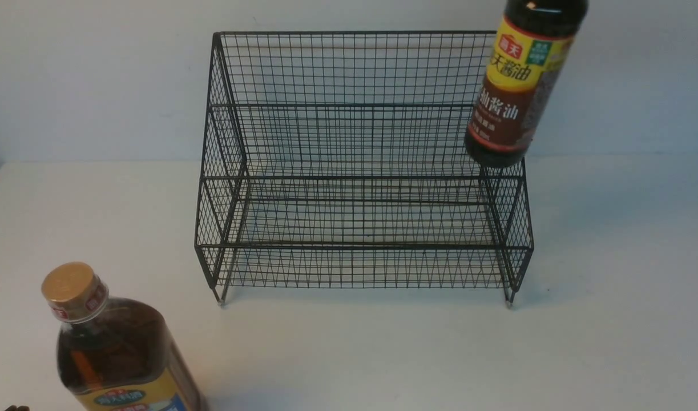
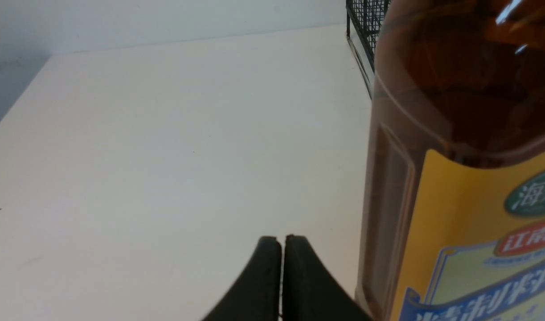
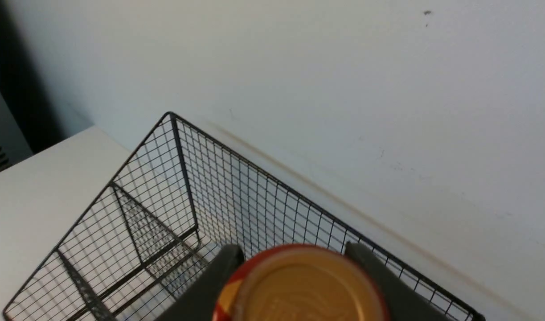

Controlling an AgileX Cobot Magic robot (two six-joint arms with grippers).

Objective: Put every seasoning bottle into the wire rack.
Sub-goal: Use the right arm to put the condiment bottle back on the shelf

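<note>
The dark bottle (image 1: 514, 91) is being held by its cap in the right pincer (image 3: 294, 252), above the wire rack (image 1: 349, 106), and should be lowered slowly, straight. The left pincer (image 2: 281, 243) is closed, empty.

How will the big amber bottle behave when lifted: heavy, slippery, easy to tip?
The amber bottle looks filled almost to its neck, so probably heavy for its size. Its clear wall shines, so it may slip. It stands tall, so a high push could tip it.

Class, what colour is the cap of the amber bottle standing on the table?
Gold cap, best in front view.
</note>
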